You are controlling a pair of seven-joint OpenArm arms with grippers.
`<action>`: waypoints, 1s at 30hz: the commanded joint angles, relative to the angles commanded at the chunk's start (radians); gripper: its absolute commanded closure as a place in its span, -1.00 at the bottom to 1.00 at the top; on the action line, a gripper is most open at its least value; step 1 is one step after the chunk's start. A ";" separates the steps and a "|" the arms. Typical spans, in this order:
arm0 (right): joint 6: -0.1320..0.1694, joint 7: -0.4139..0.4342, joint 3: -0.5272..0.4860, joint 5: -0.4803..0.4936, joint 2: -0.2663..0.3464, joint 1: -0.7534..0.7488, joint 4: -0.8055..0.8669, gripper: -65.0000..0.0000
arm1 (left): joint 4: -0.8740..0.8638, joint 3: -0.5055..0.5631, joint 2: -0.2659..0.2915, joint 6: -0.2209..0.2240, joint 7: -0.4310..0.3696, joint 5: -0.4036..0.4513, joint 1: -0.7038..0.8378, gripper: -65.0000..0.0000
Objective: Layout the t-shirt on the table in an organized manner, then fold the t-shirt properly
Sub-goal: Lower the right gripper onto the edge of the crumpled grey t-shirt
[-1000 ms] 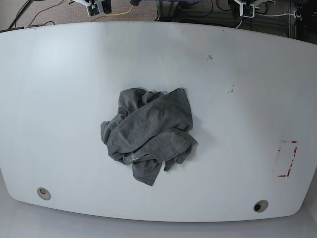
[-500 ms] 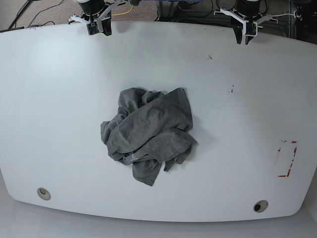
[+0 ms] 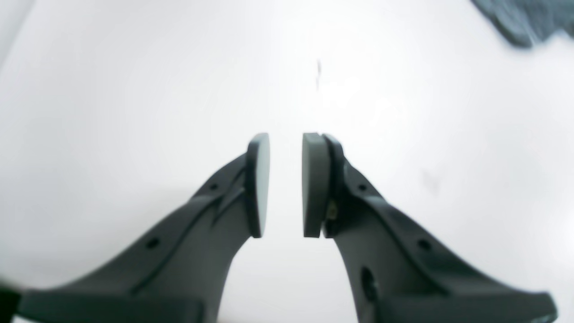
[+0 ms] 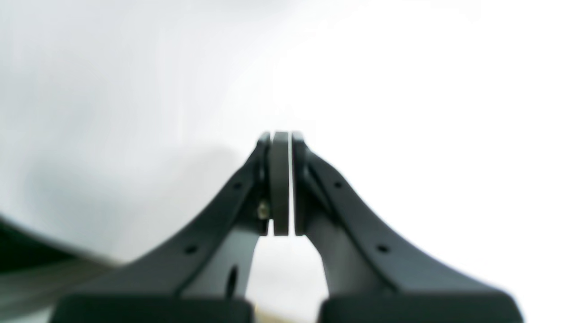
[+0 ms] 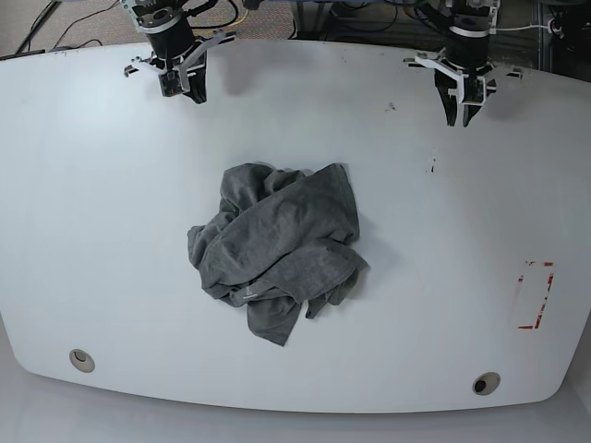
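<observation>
Crumpled t-shirt (image 5: 277, 249) lies in a loose heap near the middle of the table (image 5: 111, 212), dark heather grey, its folds bunched over one another so that no sleeve or collar can be picked out for certain. A blurred corner of the same grey cloth shows at the upper right of the left wrist view (image 3: 524, 20). Nothing touches it; both arms hang over the far edge of the tabletop, well apart from the heap.

On the base view's right, the left gripper (image 5: 464, 118) points down over bare white surface. From its wrist camera the left gripper (image 3: 285, 184) shows its two flat pads (image 3: 259, 184) parted by a narrow gap, with nothing between them.

On the base view's left, the right gripper (image 5: 189, 90) also hovers above bare table. Its wrist view (image 4: 281, 184) shows the pads (image 4: 279, 184) pressed together, holding nothing.

Nearer the front edge sit two round grommet holes (image 5: 81, 359) and, at the right, a red-tape rectangle mark (image 5: 536, 295).
</observation>
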 joint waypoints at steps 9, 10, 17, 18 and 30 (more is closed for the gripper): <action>0.000 -0.006 -0.037 0.000 -0.032 0.081 0.000 0.98 | 0.002 0.012 -0.035 -0.002 0.000 -0.005 -0.071 0.61; -0.002 -0.011 -0.044 0.000 -0.034 0.095 0.000 0.97 | 0.002 0.012 -0.035 -0.003 0.000 -0.005 -0.084 0.53; -0.008 -0.120 -0.112 0.000 -0.046 0.180 0.000 0.48 | 0.005 0.009 -0.034 -0.100 0.000 -0.006 -0.143 -0.32; -0.008 -0.132 -0.123 0.000 -0.046 0.193 0.000 0.41 | 0.005 0.009 -0.034 -0.112 0.000 -0.006 -0.150 -0.43; -0.009 -0.264 -0.137 0.002 -0.049 0.385 -0.006 0.02 | 0.006 0.011 -0.034 -0.121 0.000 -0.006 -0.213 -0.62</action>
